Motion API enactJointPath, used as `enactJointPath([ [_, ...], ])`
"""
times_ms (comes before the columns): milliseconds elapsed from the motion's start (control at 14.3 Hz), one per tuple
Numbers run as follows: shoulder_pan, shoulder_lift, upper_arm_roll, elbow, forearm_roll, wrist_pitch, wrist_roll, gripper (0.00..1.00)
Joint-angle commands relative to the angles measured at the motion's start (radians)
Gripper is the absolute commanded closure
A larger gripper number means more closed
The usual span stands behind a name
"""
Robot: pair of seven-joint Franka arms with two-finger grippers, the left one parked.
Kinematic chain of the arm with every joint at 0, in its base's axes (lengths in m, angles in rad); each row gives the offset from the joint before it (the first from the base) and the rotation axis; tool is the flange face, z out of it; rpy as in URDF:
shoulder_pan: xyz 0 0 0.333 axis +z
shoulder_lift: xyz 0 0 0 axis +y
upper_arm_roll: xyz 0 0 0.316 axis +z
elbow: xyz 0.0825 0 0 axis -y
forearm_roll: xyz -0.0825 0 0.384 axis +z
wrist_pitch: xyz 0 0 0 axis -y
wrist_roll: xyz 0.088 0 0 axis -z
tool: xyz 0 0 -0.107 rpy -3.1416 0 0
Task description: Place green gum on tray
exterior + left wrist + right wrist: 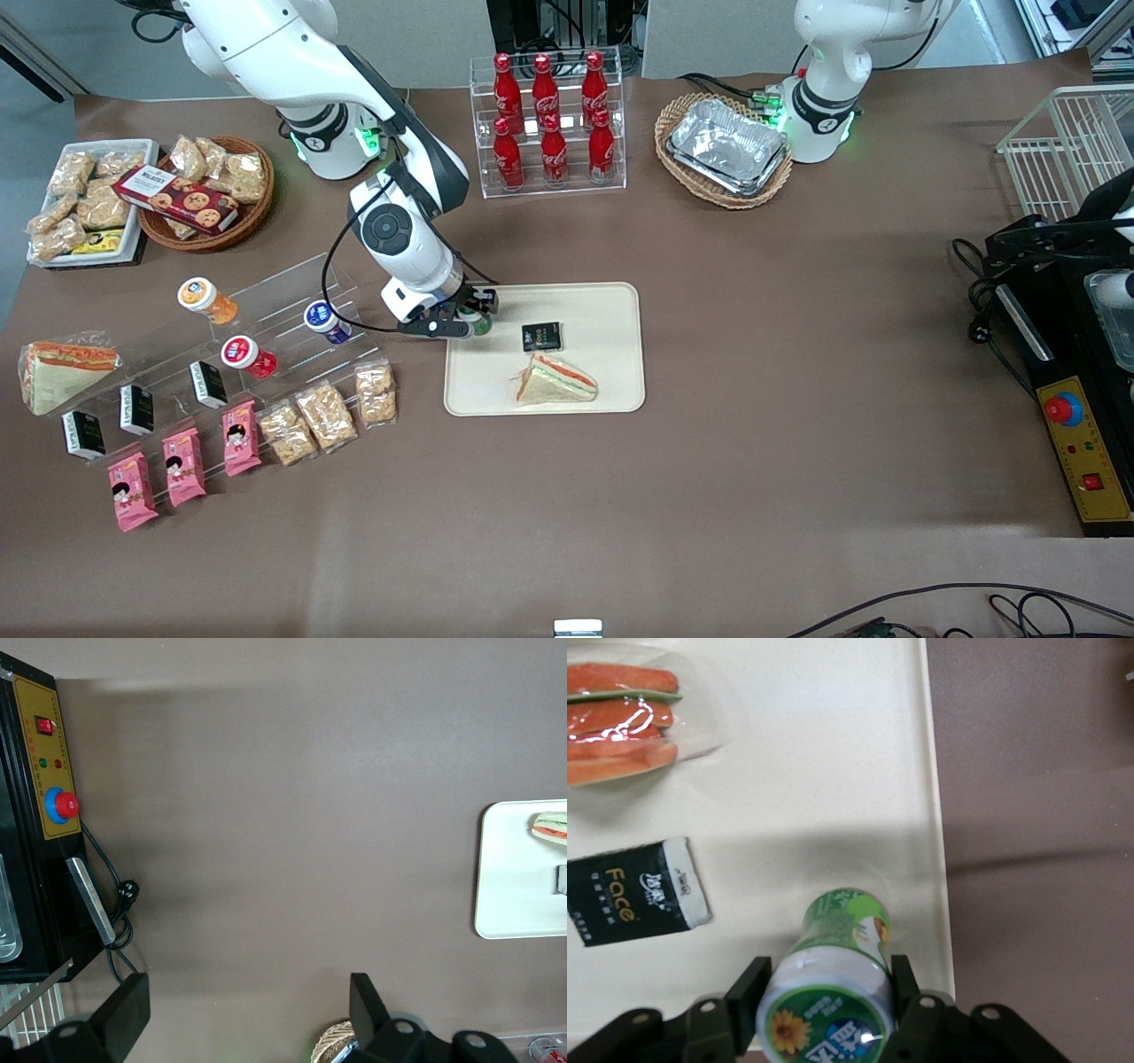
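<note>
End effector (824, 992) clamped on green gum (833, 970) over tray (611, 306) edge, near black packet (633, 892), sandwich (555, 379).

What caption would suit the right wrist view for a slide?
Pincer grips the green gum over the tray, near a black packet and a sandwich.

Sandwich (558, 379) & black packet (541, 337) close together; cola rack (547, 121) farther from cam.
</note>
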Motion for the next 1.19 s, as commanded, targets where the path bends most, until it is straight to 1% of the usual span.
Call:
enactJointPath([
  [0,-0.004,0.010,-0.001,0.019,0.017,0.014,0.010,0.03],
  [140,-0.015,-0.012,-0.007,0.018,0.017,0.004,-0.004,0.03],
  [209,-0.033,-0.035,-0.008,0.019,0.016,-0.003,-0.008,0.03],
  [279,-0.062,-0.067,-0.008,0.019,0.009,-0.041,-0.017,0.03],
  [558,-0.212,-0.216,-0.011,0.057,0.012,-0.277,-0.272,0.03],
  [628,-0.237,-0.239,-0.031,0.085,0.012,-0.343,-0.342,0.03],
  [837,-0.239,-0.274,-0.175,0.218,0.014,-0.587,-0.551,0.02],
  [977,-0.239,-0.285,-0.256,0.316,0.016,-0.740,-0.672,0.01],
  [1116,-0.240,-0.291,-0.312,0.419,0.011,-0.883,-0.702,0.00],
])
